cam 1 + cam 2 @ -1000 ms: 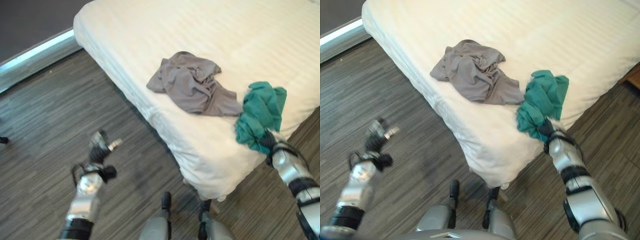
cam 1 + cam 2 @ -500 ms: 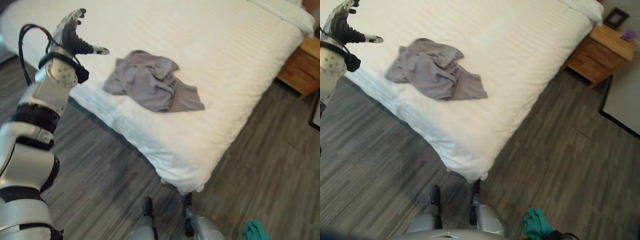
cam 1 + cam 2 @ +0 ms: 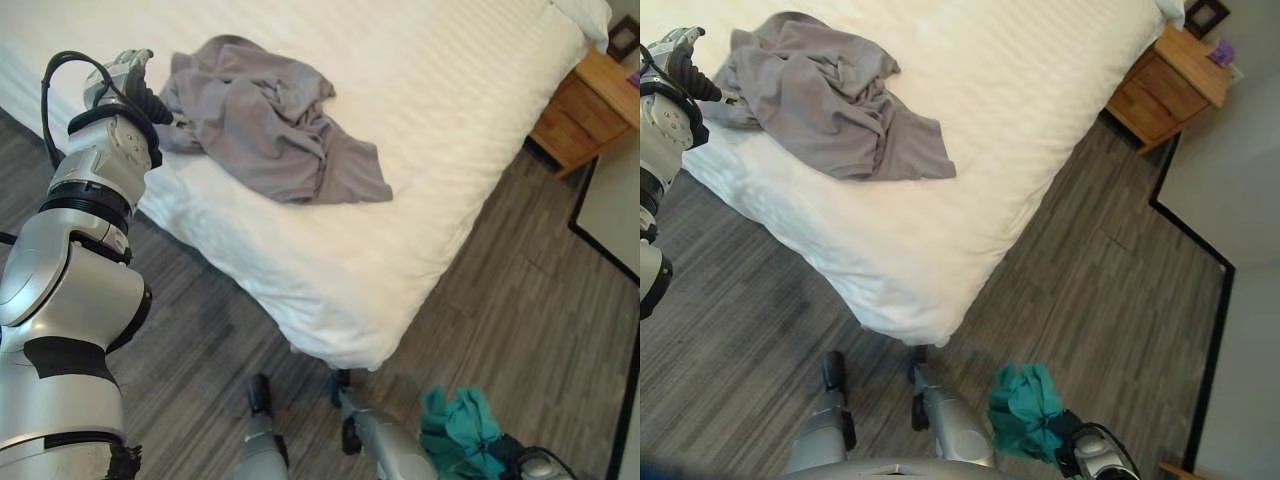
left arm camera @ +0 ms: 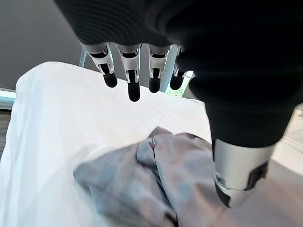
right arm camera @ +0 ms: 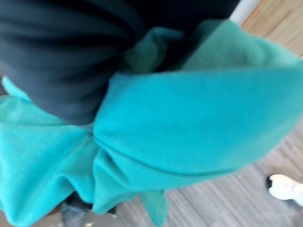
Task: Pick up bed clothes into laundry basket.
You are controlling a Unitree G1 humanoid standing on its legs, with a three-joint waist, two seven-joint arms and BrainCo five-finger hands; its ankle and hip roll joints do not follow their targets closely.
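1. Left eye view: a second ago my right hand was at the crumpled teal cotton garment (image 3: 462,432) on the white-sheeted bed (image 3: 420,150); now that garment is off the bed and bunched low by my right side, above the grey wood-plank floor (image 3: 520,300). The rumpled grey cotton shirt (image 3: 270,125) lies on the bed, and my left hand (image 3: 125,75), earlier out over the floor, has come across to the shirt's near edge.
2. Right eye view: the teal garment (image 3: 1025,408) hangs by my right wrist, well apart from the bed. A light wooden nightstand (image 3: 1165,85) stands beyond the bed corner. I see no laundry basket here (so I judge one garment taken, none delivered).
3. Left wrist view: my left hand's fingers (image 4: 133,80) are straight and spread just above the grey shirt (image 4: 156,184), thumb apart, holding nothing.
4. Right wrist view: teal cloth (image 5: 189,118) bunches tight against the hand's dark cover; I read it as pinched in my right hand, though the fingers are buried.
5. Writing: I can make out no label or print on either garment.
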